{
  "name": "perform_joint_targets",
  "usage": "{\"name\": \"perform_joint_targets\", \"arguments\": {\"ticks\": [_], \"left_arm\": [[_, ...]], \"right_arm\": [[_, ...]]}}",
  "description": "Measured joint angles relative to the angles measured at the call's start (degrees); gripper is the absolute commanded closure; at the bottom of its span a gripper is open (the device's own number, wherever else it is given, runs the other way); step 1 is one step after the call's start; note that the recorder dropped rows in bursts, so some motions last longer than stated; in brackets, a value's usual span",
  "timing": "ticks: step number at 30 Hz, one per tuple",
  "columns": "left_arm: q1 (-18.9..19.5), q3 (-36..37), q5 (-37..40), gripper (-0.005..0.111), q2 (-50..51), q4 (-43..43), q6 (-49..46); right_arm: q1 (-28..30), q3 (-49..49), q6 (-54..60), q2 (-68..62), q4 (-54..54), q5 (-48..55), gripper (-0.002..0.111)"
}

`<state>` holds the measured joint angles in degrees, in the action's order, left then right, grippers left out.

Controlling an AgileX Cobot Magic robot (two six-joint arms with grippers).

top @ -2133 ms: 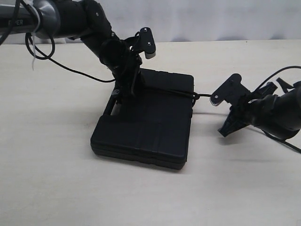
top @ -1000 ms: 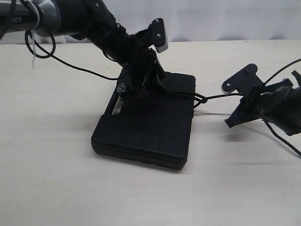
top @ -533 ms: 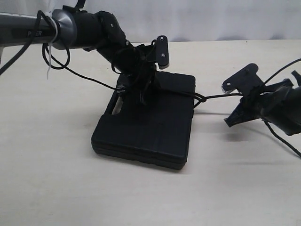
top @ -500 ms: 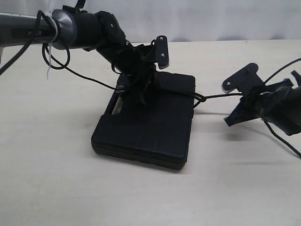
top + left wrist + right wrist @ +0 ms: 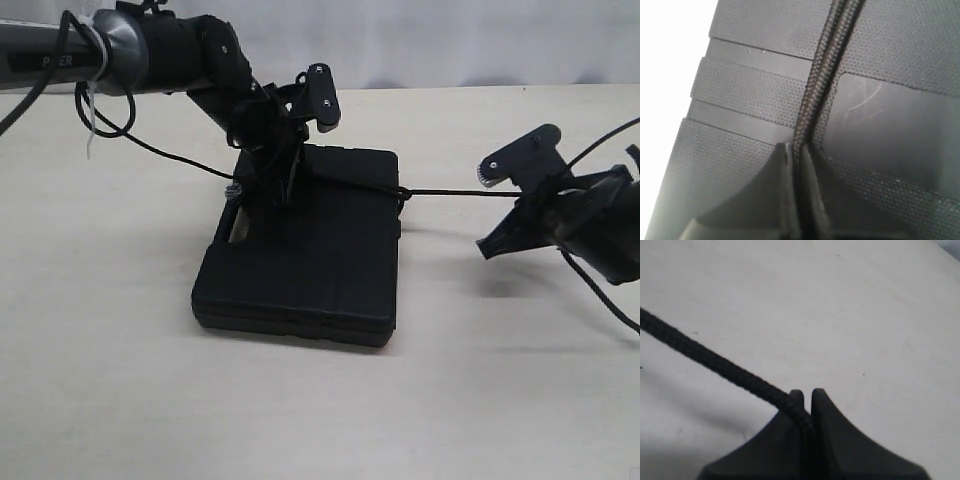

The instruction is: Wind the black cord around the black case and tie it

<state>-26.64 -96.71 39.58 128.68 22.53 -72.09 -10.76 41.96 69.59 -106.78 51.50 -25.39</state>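
Black on black: grips the black cord [image 5: 455, 192] at both ends, left gripper [image 5: 796, 150] shut on it low over the black case [image 5: 310, 270], right gripper [image 5: 803, 397] shut on it well out over the table [image 5: 480, 380]. Runs taut and straight between them across the case's far part (knot [image 5: 401, 190] at its right edge); likely wants pulling apart along that line.

Beneath me lies a pale, wood-grained surface [image 5: 120, 380], matte and lightly speckled. Along its 12 o'clock edge I see a white backdrop [image 5: 480, 40].
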Motion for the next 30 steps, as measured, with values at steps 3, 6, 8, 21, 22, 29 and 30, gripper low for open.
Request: {"name": "perform_joint_targets", "arguments": {"ticks": [3, 6, 8, 21, 22, 29, 30], "left_arm": [[0.00, 0.00, -0.50, 0.107, 0.00, -0.30, 1.48], [0.00, 0.00, -0.93, 0.107, 0.00, -0.42, 2.49], [0.02, 0.00, -0.93, 0.106, 0.00, -0.42, 2.85], [1.25, 0.00, 2.73, 0.059, -1.74, 0.74, 3.08], [1.25, 0.12, 3.54, 0.059, -2.20, 0.82, 3.08], [1.25, 0.54, 2.84, 0.060, -5.43, 1.41, 7.23], [1.25, 0.54, 2.54, 0.060, -5.91, 1.46, 8.02]], "right_arm": [[0.00, 0.00, 0.42, -2.07, 0.07, -0.25, 0.103], [0.00, 0.11, 0.47, -2.92, -0.03, -0.25, 0.094], [0.11, 0.33, 0.22, -2.97, -0.03, -0.29, 0.083], [0.47, 0.33, 3.07, 3.55, 0.07, 14.84, 0.061], [0.47, 0.33, 3.55, 4.83, 0.07, 17.57, 0.061], [0.47, 0.44, 2.20, 16.35, 0.53, 28.68, 0.061], [0.47, 0.03, 1.61, 18.22, 0.65, 28.68, 0.061]]}}
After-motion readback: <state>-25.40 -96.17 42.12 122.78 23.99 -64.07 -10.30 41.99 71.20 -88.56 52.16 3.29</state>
